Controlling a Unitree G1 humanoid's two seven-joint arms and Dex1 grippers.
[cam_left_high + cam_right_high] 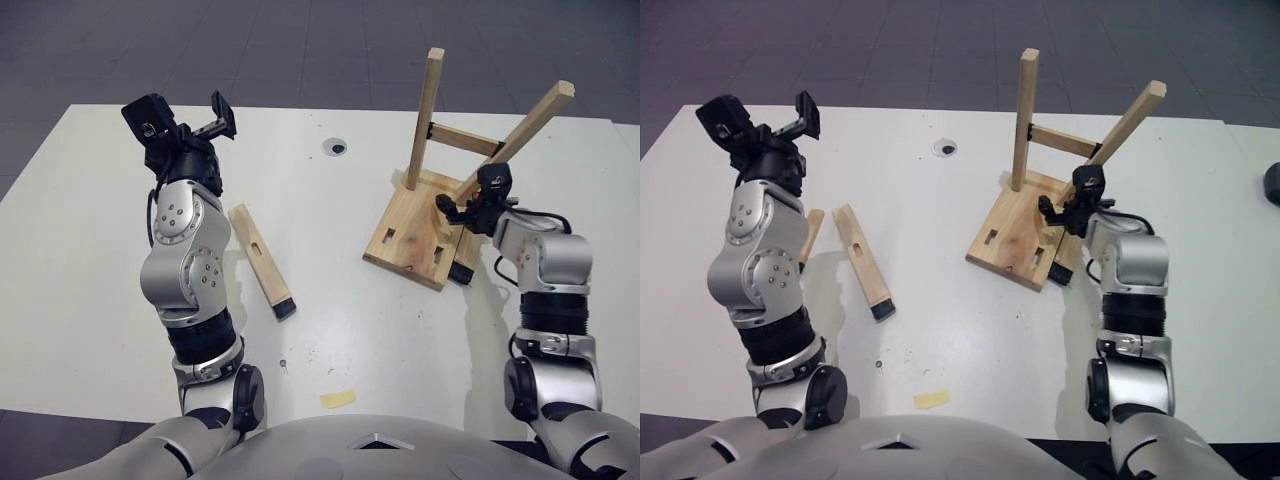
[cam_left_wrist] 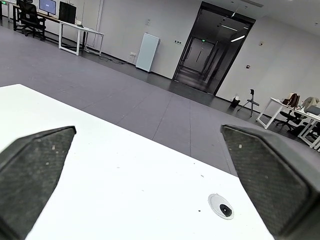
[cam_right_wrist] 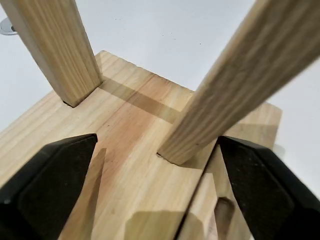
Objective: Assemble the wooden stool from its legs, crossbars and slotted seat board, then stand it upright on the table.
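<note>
Pale blond seat board [image 3: 135, 130], with a reddish-brown grain streak, on a plain white table [image 1: 90, 250]. Left of the board: pale loose leg [image 1: 258, 255], black-capped. Yellow tape scrap [image 1: 337, 399] too.

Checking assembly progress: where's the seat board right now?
Head views: the seat board lies on the table, robot's right side, with an upright leg and a leaning leg standing in it; the right gripper sits open around the leaning leg.
</note>
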